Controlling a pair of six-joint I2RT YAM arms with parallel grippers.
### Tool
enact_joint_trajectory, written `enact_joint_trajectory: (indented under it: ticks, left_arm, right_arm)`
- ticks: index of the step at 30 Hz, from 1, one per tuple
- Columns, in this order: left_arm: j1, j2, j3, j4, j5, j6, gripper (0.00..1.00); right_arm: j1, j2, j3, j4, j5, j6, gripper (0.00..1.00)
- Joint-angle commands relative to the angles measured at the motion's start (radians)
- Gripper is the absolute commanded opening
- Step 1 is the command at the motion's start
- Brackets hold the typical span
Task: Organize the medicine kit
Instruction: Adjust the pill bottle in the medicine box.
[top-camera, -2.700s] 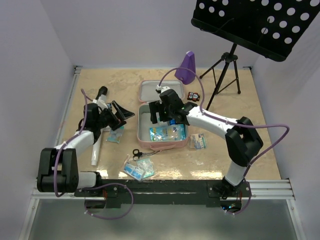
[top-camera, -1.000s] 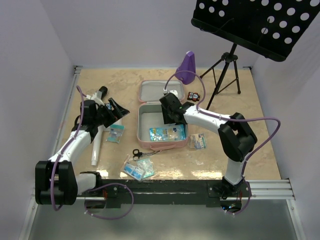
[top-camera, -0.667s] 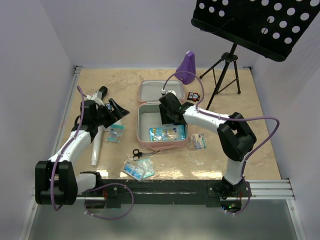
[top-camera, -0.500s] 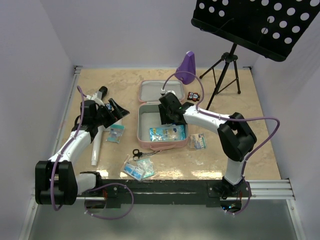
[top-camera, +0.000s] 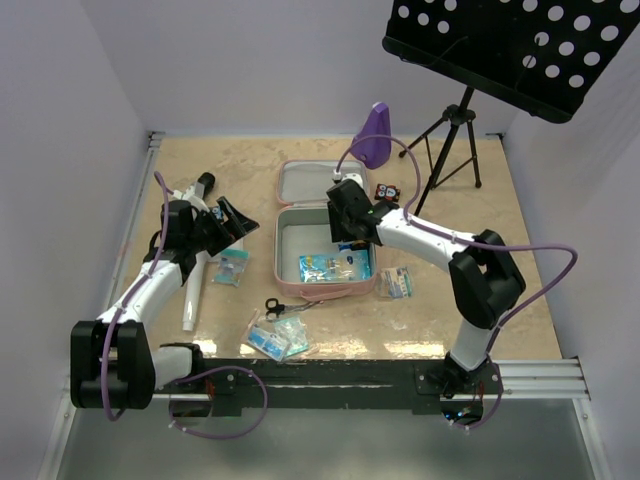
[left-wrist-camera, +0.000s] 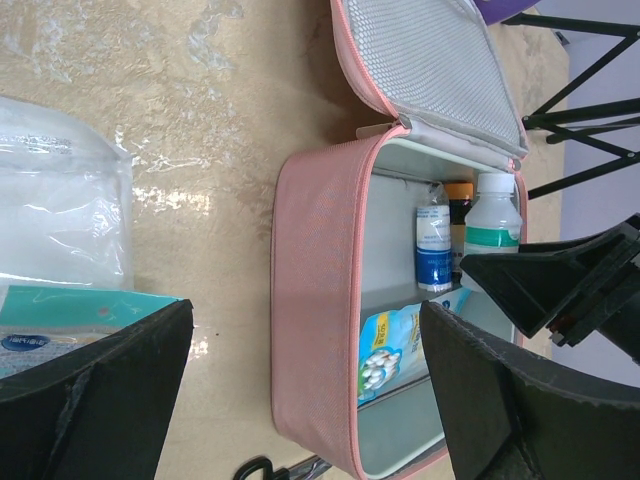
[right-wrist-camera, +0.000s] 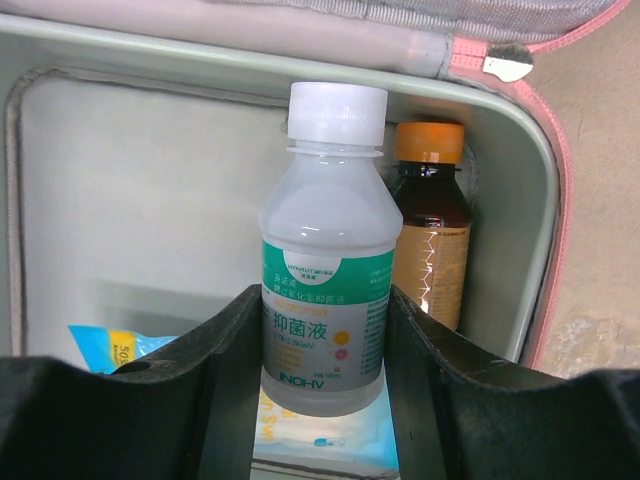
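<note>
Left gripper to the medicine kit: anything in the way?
Nothing visible. Only bare table lies between the open left gripper and the medicine kit's side wall; the packets lie off to one side. The right gripper is in the kit's far corner, gripping a white-capped bottle.

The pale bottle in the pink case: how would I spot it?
Find the open pink medicine kit. In its right corner by the hinge lie two bottles. Yours is the translucent bottle, white cap, green label, unlike the orange-capped brown bottle.
</note>
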Motion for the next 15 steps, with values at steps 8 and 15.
enact_joint_trajectory:
  ticks: [8,15]
  left_arm:
    - [-0.001,-0.010,0.005,0.018,0.001,0.015,1.00]
    - [-0.001,-0.010,0.002,0.013,-0.003,0.019,1.00]
  right_arm:
    - [-0.006,0.075,-0.006,0.042,0.005,-0.021,0.23]
    - [-0.006,0.086,-0.008,0.111,-0.117,-0.032,0.23]
